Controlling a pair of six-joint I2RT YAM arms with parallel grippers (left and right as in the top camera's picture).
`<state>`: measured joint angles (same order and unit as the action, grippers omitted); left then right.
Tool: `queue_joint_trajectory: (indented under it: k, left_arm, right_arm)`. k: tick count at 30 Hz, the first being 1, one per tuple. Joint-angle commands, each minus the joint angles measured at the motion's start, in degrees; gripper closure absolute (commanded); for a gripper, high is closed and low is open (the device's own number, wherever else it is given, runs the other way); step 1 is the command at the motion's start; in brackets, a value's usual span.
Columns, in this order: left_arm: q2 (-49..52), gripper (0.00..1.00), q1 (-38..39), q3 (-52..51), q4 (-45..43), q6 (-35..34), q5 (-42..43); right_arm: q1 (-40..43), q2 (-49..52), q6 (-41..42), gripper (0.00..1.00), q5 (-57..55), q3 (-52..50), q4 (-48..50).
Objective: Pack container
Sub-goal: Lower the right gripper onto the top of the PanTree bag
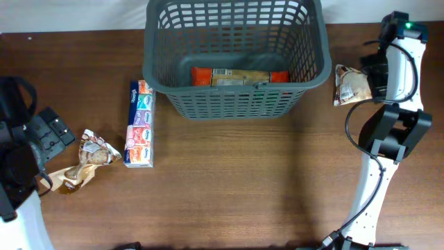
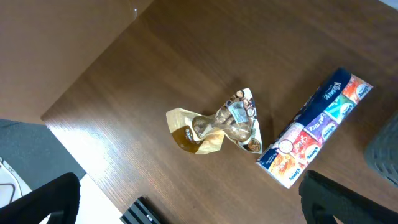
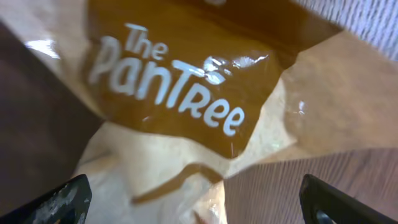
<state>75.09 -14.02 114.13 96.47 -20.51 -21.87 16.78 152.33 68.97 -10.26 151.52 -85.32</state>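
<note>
Right of the container [image 1: 229, 104], right tool [image 3: 205, 202] hangs wide over PanTree pouch [image 1: 349, 85], likely for pickup; left tool [image 2: 193, 205] wide above crumpled bag [image 2: 217, 127].

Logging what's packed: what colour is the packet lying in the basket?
The packet is orange-red with a tan middle; the overhead view shows it best.

Counting one grey basket [image 1: 236, 104]. Counting one long orange packet [image 1: 239, 76] inside it. Counting one pack of tissues [image 1: 139, 125]. Counting two snack bags, the left bag [image 1: 87, 161] and the right bag [image 1: 350, 85]. Counting two robot arms, the left arm [image 1: 17, 160] and the right arm [image 1: 401, 62]. Counting one brown table [image 1: 243, 180].
</note>
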Motion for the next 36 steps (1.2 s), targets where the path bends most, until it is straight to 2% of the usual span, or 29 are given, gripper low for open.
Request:
queue_joint_trajectory:
  k: [1,14,27,36]
  left_arm:
    - [-0.44,0.01,-0.39,0.28,0.04,0.87,0.02]
    - [-0.44,0.01,-0.39,0.28,0.04,0.85,0.02]
    - [-0.44,0.01,-0.39,0.28,0.04,0.85,0.02]
    - [-0.44,0.01,-0.39,0.28,0.07,0.85,0.02]
  right_arm:
    - [-0.31,-0.11,0.09,0.01,-0.52,-2.29,1.01]
    - [-0.2,-0.11,0.13,0.01,-0.5,-4.98,2.29]
    - [1.92,-0.11,7.02,0.01,-0.52,-8.48,-4.94]
    - [3.15,-0.11,6.95,0.01,-0.52,-8.48,-4.61]
